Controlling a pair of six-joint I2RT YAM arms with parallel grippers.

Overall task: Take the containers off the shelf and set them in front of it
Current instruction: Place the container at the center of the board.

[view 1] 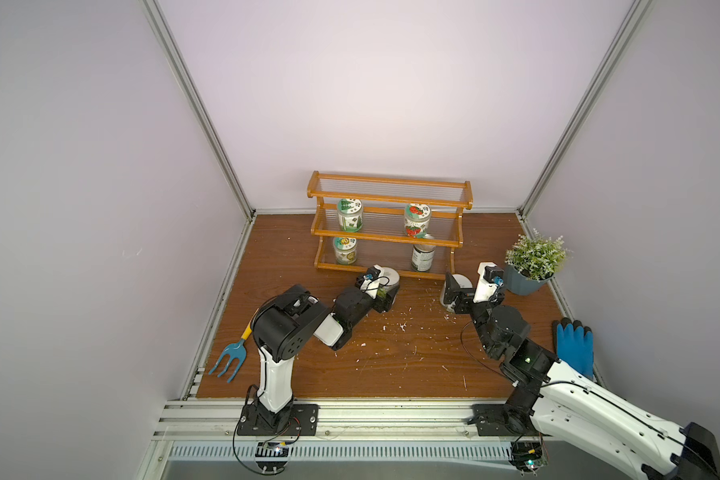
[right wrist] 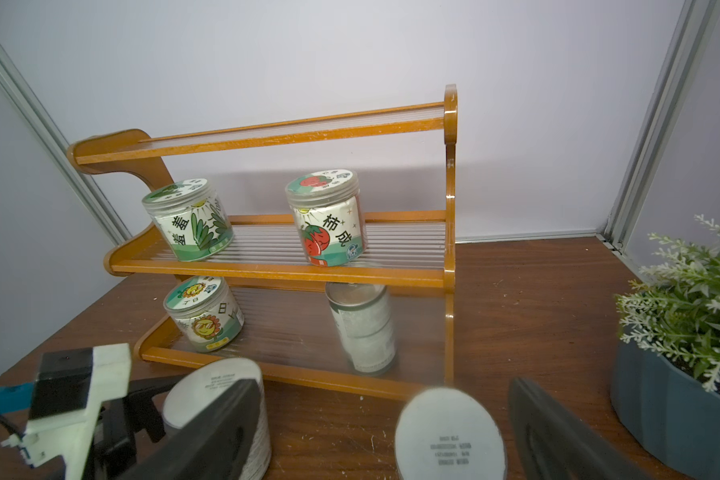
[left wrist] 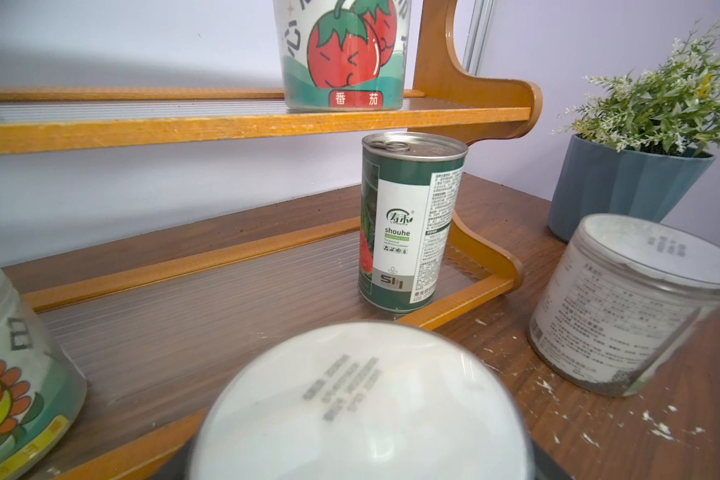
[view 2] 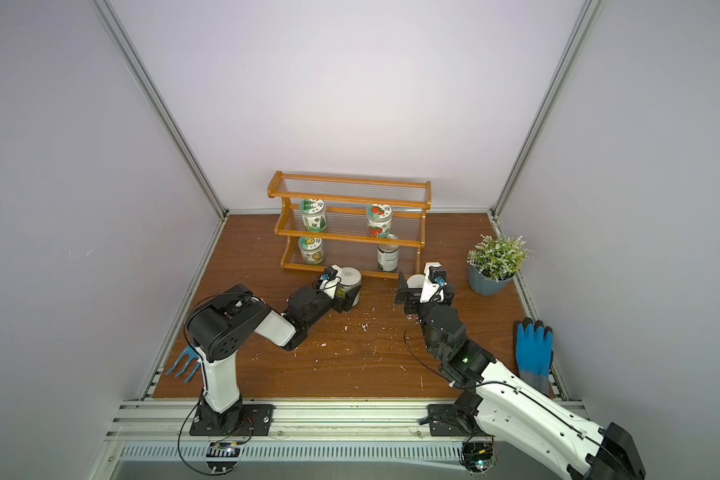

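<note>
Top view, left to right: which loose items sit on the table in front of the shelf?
blue garden fork → left white-lidded jar → right white-lidded jar → plant pot → blue glove

Shelf (view 1: 387, 189) on brown wooden table (view 1: 391, 353)

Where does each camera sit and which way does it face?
Top views: high behind the robot, looking down at the shelf; both arms show.
Left wrist: low, facing the metal can on the bottom tier; hardly any arm shows.
Right wrist: facing the shelf; open right end effector frames a white-lidded jar.
Shared: both wrist views show the can.
</note>
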